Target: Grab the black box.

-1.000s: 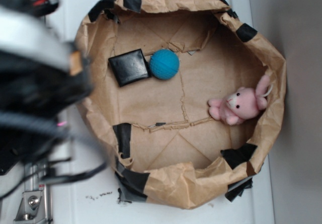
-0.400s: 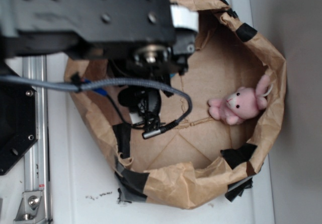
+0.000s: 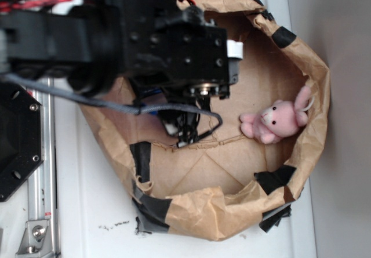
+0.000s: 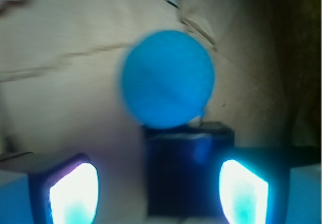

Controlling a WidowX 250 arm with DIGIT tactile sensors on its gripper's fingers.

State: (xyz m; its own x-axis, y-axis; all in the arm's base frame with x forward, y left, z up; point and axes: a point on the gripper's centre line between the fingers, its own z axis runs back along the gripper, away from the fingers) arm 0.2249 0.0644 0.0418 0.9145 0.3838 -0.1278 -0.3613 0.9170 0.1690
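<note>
Two pale pads [image 4: 75, 194] of my gripper [image 4: 158, 194] stand well apart in the wrist view, with the black box [image 4: 188, 171] lying in the gap between them, so I am spread wide and clamped on nothing. I hold them that way because the box is flat and fairly wide, and I judge it needs the full opening to slip in from above. The box sits on the brown paper floor with the blue ball [image 4: 167, 79] just beyond it, touching or nearly so; the blur keeps me from telling which. That closeness is why I line up along the box's free sides, so the ball is not caught in the close. In the exterior view my arm [image 3: 133, 37] covers the upper left of the paper-lined basket [image 3: 316, 104], hiding both box and ball, while the pink rabbit [image 3: 275, 120] lies well apart on the right. Compared with a second ago, when the box and ball lay in plain sight and I was only a blur at the left edge, I have swung in over them, and I have shifted further right and deeper across the basket than less than a second ago. The rabbit has not moved.
</note>
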